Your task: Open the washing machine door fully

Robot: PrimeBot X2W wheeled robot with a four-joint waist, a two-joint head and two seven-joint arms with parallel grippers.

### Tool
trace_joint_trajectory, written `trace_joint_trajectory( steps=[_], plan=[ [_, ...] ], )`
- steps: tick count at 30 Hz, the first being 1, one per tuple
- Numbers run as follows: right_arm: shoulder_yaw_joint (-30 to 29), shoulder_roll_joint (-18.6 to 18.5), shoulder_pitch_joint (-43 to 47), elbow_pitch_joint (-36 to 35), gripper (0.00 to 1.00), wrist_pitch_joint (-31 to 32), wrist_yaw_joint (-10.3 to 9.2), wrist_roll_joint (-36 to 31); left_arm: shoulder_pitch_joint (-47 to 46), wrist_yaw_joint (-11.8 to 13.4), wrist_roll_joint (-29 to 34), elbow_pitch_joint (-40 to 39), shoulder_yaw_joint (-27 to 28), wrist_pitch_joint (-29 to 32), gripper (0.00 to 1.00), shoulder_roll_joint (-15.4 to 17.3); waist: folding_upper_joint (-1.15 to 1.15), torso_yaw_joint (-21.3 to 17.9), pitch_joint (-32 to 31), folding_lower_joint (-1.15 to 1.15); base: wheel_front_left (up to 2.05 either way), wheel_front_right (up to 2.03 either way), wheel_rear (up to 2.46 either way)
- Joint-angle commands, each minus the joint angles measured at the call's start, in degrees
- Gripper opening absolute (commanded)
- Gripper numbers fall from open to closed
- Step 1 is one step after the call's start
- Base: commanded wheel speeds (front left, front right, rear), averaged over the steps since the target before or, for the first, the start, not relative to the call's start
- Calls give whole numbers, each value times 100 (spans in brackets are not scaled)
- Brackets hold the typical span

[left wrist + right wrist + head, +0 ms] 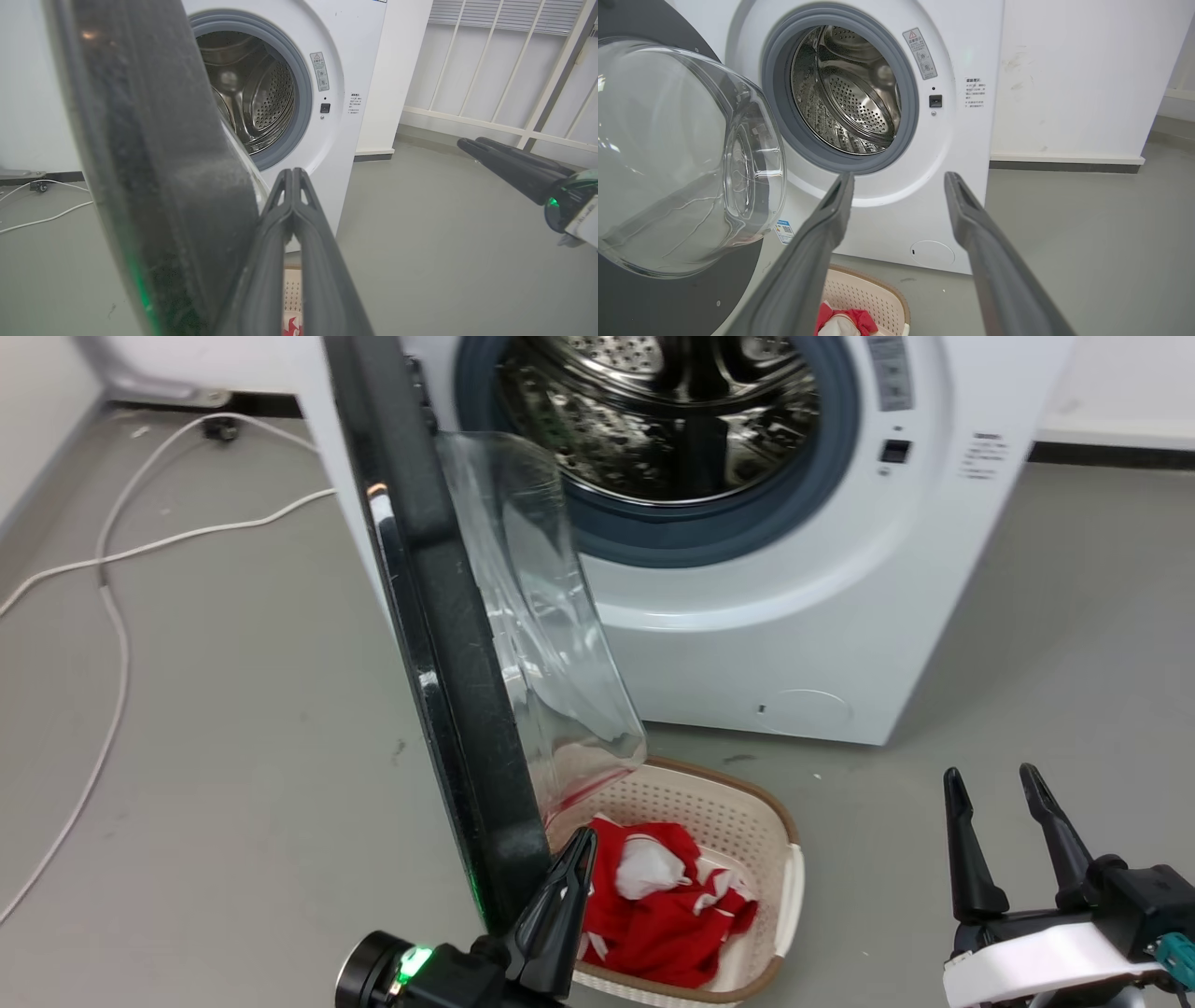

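Just beside the lower free edge of the washing machine door (439, 644), swung about square to the washing machine (794, 653), on its glass side: left gripper (583, 845) pinched closed on nothing. Judged mid-swing; calls next for pushing outward, away from the drum (653, 420). Well apart: right gripper (990, 775), spread, empty. Cannot read the grey label (920, 53); print too small.

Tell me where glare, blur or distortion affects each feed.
Head view: sharp, with small glare spots on the edge of the washing machine door. Left wrist view: the door sits close to the lens, soft and grainy, with a green glow low on it. Right wrist view: crisp, though reflections streak the glass bowl.
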Motion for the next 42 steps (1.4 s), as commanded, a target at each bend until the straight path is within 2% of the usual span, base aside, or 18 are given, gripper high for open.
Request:
trace_joint_trajectory(
  steps=[1,12,18,25,31,42],
  plan=[
    [-9,15,35,-52,100,11,-4,-33,151,111,-29,-76,84,17,0,81,0,388,-19,0,0,0,0],
    [-43,12,38,-128,100,33,-4,-39,532,373,-31,-337,329,33,0,292,0,1263,4,0,0,0,0],
    [-1,12,-47,-141,100,51,-4,-10,403,500,-116,-235,655,-12,0,426,0,1515,72,0,0,0,0],
    [35,12,-114,-148,100,71,-4,-22,165,681,-423,155,1477,-194,0,684,0,1469,145,0,0,0,0],
    [54,12,-159,-149,100,88,-4,-38,54,797,-767,581,2189,-267,0,927,0,1279,235,0,0,0,0],
    [77,12,-280,-231,100,137,-4,-93,-490,612,-1327,1748,3253,-374,0,1351,0,951,489,0,0,0,0]
  ],
)
